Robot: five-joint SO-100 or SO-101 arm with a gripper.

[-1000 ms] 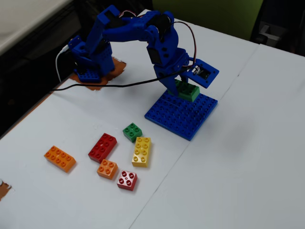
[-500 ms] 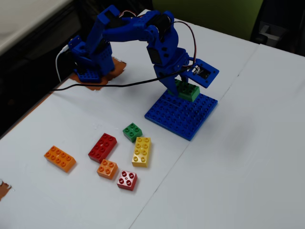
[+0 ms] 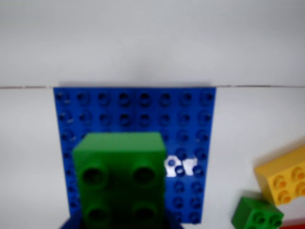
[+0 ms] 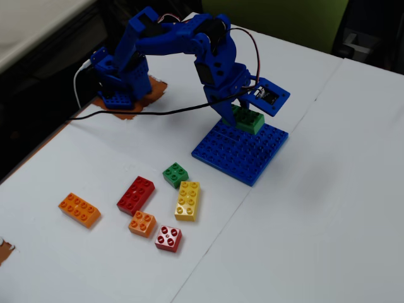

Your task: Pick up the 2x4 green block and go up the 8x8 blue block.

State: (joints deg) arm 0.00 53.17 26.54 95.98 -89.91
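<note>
Above the 8x8 blue block [image 4: 240, 151] the 2x4 green block [image 4: 247, 120] is still in the air, end effector [image 4: 237, 113] apparently grasping it, lowering and release remaining

Blue plastic arm [image 4: 189, 44] with black servos, red and black cables.

On the white table [image 4: 328, 208], a small green brick [image 4: 175, 174] sits at 12 o'clock of a yellow brick [image 4: 188, 200]; red long brick [image 4: 136, 194], orange long brick [image 4: 79, 209], small orange brick [image 4: 142, 223], small red brick [image 4: 168, 238].
</note>
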